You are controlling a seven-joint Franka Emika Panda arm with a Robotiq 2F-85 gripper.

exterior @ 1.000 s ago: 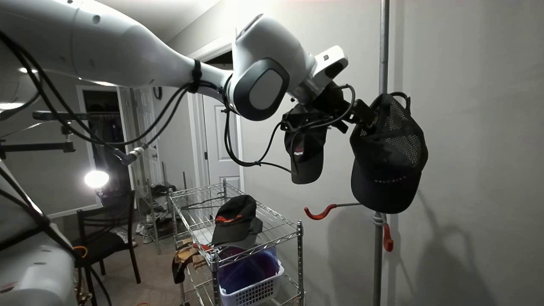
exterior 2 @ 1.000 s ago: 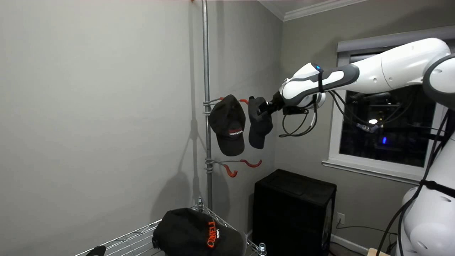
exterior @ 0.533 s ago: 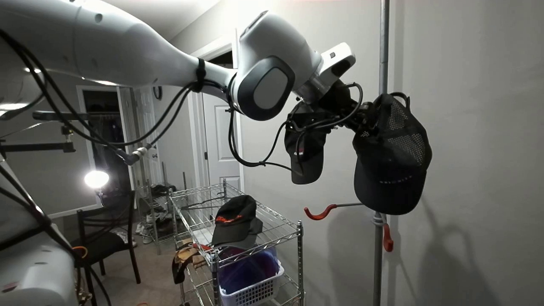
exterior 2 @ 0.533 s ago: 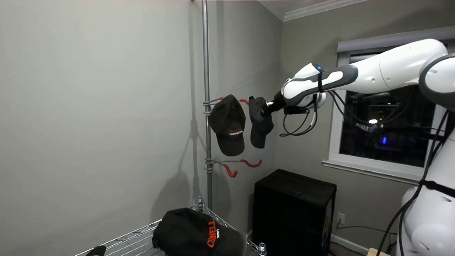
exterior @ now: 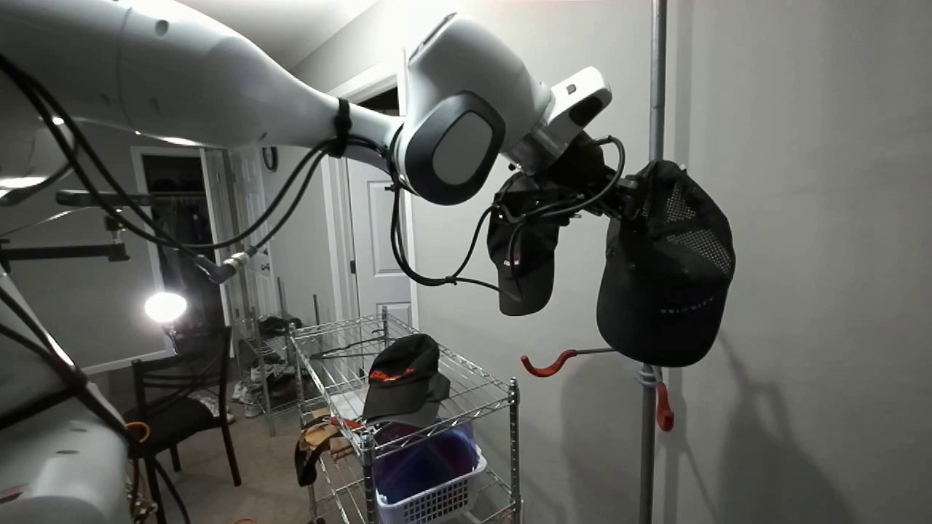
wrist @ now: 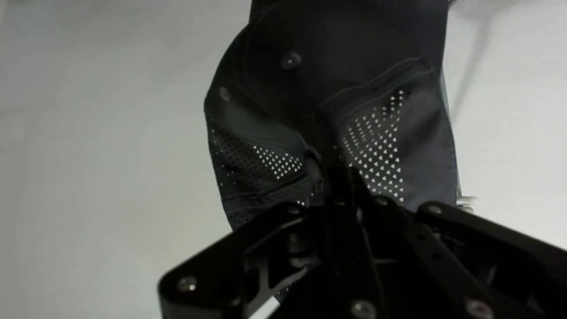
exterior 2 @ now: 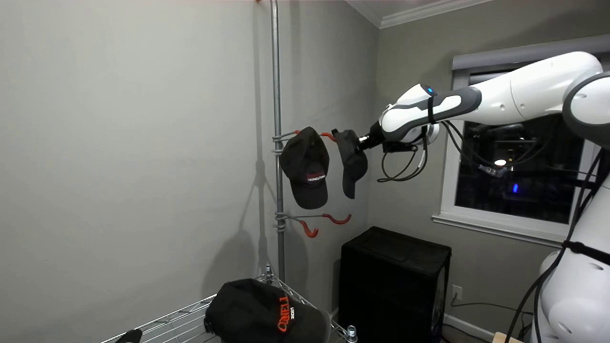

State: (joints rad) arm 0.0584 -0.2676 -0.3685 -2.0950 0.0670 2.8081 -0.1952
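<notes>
Gripper [wrist: 339, 175] pinches a fold of the mesh cap [exterior 2: 355, 171], which in an exterior view is right of the pole [exterior 2: 276, 76], beside a red hook [exterior 2: 329, 136]; whether cap and hook touch is unclear. A second cap [exterior 2: 305, 162] hangs between mesh cap and pole. A black box [exterior 2: 393, 271] stands lower, to the pole's right.

Black cap [exterior: 666, 276]: perforated panels on the crown, small pale lettering just above the brim, too blurred to read. On end, brim pointing down, rear edge up, crown toward the fingers [wrist: 341, 190], which pinch its fabric into a fold. In an exterior view it sits higher than the wire shelf surface [exterior: 473, 386], past its right-hand corner. Rear edge meets a red hook [exterior 2: 329, 136] in an exterior view; can't tell if hooked.
</notes>
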